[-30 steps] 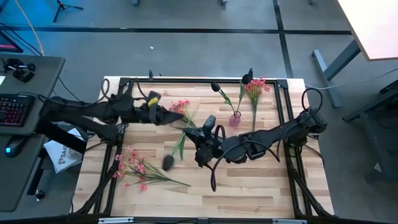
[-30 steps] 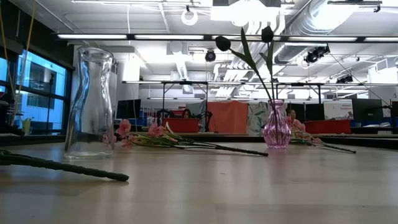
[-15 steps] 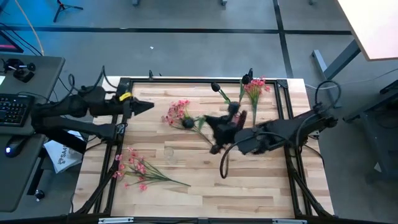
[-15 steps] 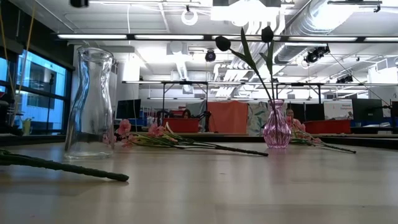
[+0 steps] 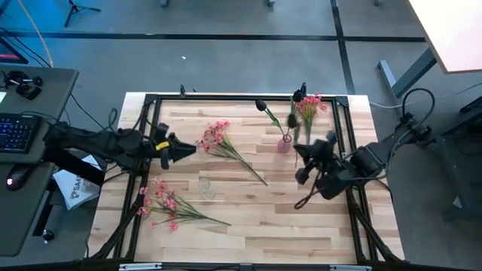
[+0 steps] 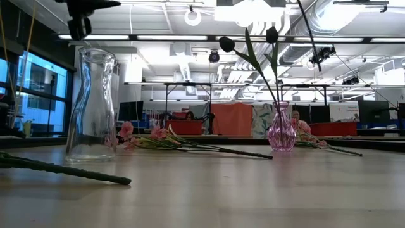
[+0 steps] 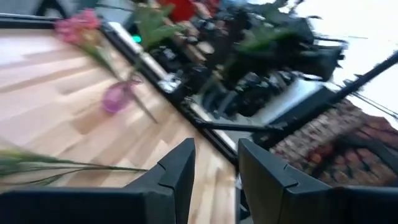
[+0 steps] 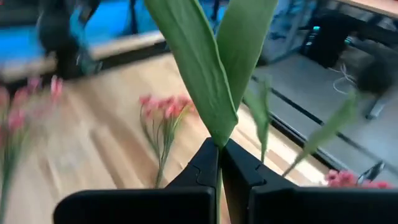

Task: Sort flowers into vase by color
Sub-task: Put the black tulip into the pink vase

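Gripping a green-leaved flower stem [image 8: 214, 68], the right gripper [image 8: 219, 163] is clenched in its wrist view; the high view shows the left gripper [image 5: 184, 148] released, empty.

Even, bright light is cast from ceiling strips [image 6: 190, 37], glaring white at twelve o'clock in the low view. Soft shadows are thrown on the table [image 5: 248, 218]. Both wrist views are smeared by motion blur.
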{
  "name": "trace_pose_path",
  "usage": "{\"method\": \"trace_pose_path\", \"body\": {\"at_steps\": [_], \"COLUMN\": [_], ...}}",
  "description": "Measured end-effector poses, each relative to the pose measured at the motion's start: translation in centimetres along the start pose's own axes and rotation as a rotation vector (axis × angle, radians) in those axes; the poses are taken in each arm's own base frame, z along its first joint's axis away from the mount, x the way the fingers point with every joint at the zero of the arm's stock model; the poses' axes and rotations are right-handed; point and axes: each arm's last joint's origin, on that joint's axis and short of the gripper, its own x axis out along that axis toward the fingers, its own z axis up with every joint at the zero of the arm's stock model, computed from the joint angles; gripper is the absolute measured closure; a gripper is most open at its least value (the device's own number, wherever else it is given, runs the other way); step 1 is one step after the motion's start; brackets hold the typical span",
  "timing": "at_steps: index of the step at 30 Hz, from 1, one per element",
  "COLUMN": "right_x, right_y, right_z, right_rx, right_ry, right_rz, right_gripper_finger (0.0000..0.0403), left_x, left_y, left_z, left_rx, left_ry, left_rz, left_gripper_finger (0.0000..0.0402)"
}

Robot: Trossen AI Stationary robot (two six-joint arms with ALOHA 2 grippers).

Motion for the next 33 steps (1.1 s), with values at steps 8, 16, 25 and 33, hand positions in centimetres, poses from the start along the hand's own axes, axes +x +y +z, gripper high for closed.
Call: {"method": "trace_pose_path", "body": {"at_steps": [8, 16, 25, 33], "right_x": [1.3, 4.8, 9.1, 7.6], "right_y": [-3.4, -6.0, -6.8, -8.8], "right_z": [-1.2, 0.4, 0.2, -1.3], "right_rx": [0.227, 0.223, 0.093, 0.023], "right_ry": [-0.211, -0.133, -0.009, -0.21], "right_rz": [-0.183, -0.329, -0.104, 0.23], "right_gripper_finger": [0.0403, 0.0403, 0.0403, 0.0403], "left_x": [0.0, 0.3, 1.5, 1.0], "left_y": [-0.7, -0.8, -0.6, -1.7], "left_z": [0.5, 1.0, 0.9, 2.2], "left_rx": [0.229, 0.345, 0.307, 0.22], "left_ry": [-0.131, -0.194, -0.198, -0.362], "left_rz": [-0.144, -0.132, -0.108, -0.207], "left_gripper_finger": [0.0291, 0.0291, 0.0291, 0.0291]}}
